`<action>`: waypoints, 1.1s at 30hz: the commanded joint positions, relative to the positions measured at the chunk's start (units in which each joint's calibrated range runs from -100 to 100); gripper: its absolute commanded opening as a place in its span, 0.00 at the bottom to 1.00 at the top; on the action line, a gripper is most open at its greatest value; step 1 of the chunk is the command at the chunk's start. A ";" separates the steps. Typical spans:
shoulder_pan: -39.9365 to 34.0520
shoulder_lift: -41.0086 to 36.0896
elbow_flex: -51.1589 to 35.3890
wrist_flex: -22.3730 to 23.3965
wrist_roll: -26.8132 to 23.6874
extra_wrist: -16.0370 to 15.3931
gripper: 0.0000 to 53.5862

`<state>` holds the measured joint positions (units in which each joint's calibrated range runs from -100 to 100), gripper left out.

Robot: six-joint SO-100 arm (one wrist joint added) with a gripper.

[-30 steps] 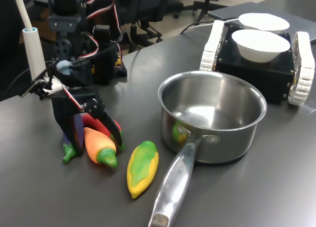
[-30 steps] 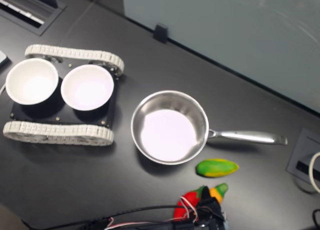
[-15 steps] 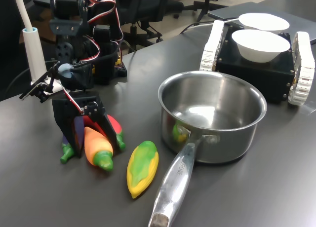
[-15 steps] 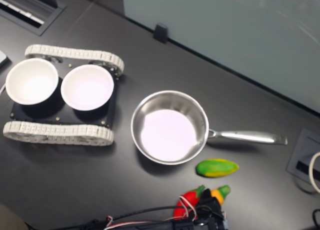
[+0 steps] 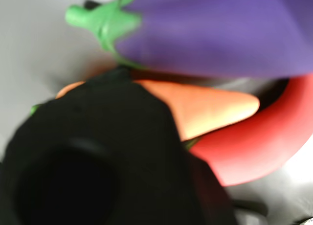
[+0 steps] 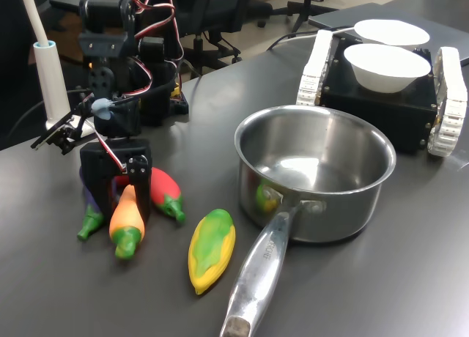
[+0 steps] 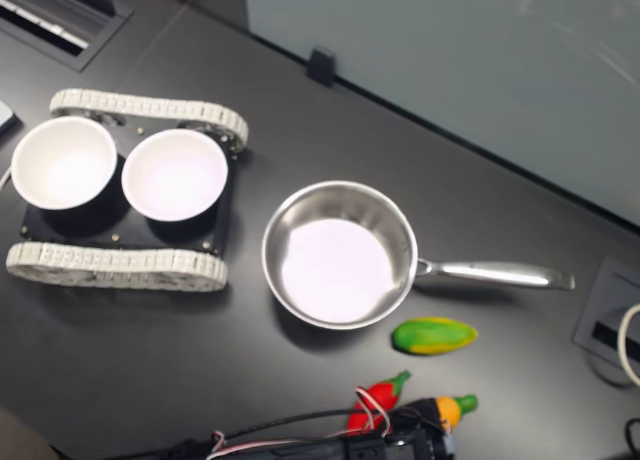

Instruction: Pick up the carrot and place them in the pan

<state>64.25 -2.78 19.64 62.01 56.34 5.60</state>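
Carrot [image 6: 126,218] newly turned within upright gripper [image 6: 124,198]

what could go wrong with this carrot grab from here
The claw straddles the carrot, with the red chili pepper and a purple eggplant pressed close beside it in the wrist view, so a finger may snag or drag a neighbour along. The carrot is glossy and tapered, so it might slip out on lifting. The pan has a high wall, so a low carry could knock its rim or clip the corn cob.
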 commanded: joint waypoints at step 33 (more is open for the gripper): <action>0.66 -9.41 -18.68 12.24 -15.87 -11.40 0.00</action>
<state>64.14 -6.57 9.86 70.51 41.54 -4.13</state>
